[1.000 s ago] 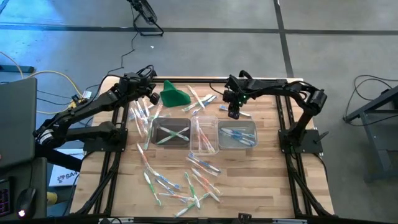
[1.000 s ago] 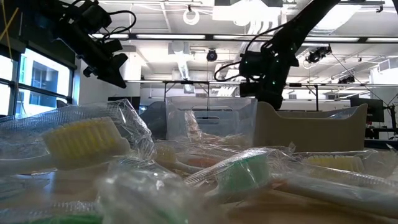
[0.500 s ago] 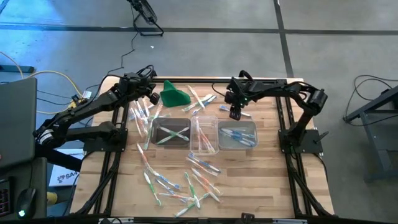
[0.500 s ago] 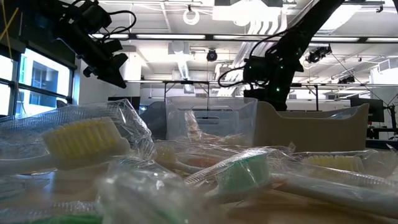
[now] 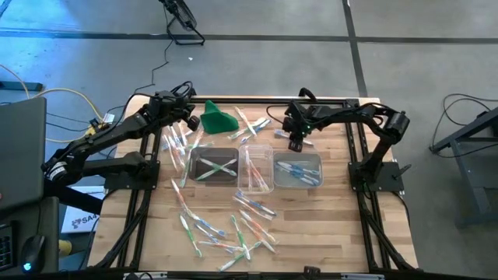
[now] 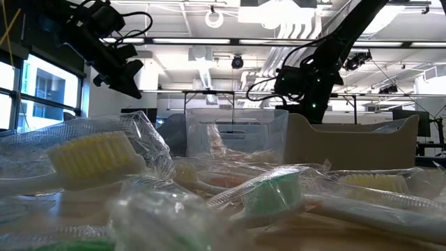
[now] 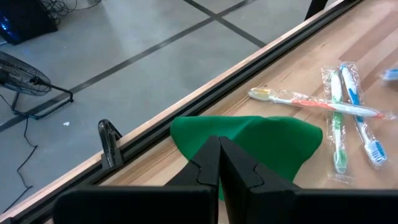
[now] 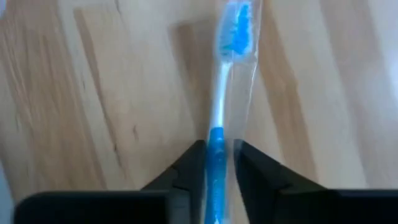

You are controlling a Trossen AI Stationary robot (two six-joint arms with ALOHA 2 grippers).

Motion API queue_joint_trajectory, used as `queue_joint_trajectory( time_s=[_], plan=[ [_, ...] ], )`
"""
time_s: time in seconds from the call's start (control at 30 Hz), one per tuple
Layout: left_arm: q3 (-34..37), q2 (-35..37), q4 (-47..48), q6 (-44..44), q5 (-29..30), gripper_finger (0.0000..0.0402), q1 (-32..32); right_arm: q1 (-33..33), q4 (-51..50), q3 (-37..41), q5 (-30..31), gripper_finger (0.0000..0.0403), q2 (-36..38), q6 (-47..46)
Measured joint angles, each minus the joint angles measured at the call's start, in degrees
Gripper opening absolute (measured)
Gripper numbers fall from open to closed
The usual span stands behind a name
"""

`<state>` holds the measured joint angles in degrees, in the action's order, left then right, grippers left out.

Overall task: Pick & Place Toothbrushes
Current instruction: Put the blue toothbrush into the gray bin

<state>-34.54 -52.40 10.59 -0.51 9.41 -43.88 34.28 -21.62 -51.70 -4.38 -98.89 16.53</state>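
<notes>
Scanning from the left edge of the tabletop [image 5: 334, 202], we find the left hand [image 5: 189, 124] poised above the far left part, near the green cloth lump [image 5: 219, 120]. In its wrist view its two fingers [image 7: 208, 163] are pressed together with nothing between them, pointing at the cloth. A few wrapped toothbrushes [image 7: 339, 118] lie on the wood just beyond the cloth.

Moving rightward, we note three tubs in a row across the middle. The left tub [image 5: 213, 166] holds crossed green-and-white brushes. The middle tub [image 5: 256, 167] holds pinkish ones. The right tub [image 5: 297, 169] holds blue ones. More loose brushes [image 5: 177, 144] are strewn beside the left tub and behind the tubs, and a larger scatter [image 5: 233, 229] lies on the near part of the tabletop.

Farther right, the right hand [image 5: 295, 142] sits at the far edge of the right tub. Its wrist view shows the fingers [image 8: 189, 163] closing around the handle of a blue toothbrush [image 8: 222, 93] in a clear wrapper, with the bristle end pointing away over bare wood. The brush is still lying on the wood.

In the low view, wrapped brushes [image 6: 97, 157] crowd the foreground.
</notes>
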Motion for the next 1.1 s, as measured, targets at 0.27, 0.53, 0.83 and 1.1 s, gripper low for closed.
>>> queue_joint_trajectory(
  time_s=[0.27, 0.53, 0.83, 1.1],
  plan=[
    [0.00, 0.00, 0.00, 0.01, 0.00, 0.0000, 0.00, 0.00, 4.46, 0.00, 1.88, 0.0004, 0.04, 0.23],
    [0.00, 0.00, -0.11, 0.00, 0.02, 0.0000, 0.00, 0.00, 4.29, -2.35, 2.82, 0.0002, 0.34, 1.79],
    [0.00, 0.00, -0.14, -0.05, 0.02, 0.0000, 0.00, -0.04, 0.74, -9.33, 3.24, 0.0002, 2.84, 5.64],
    [0.00, 0.00, -0.15, -0.15, 0.02, 0.0000, 0.02, -0.02, -5.30, -14.21, 6.14, 0.0002, 11.49, 5.90]
  ],
)
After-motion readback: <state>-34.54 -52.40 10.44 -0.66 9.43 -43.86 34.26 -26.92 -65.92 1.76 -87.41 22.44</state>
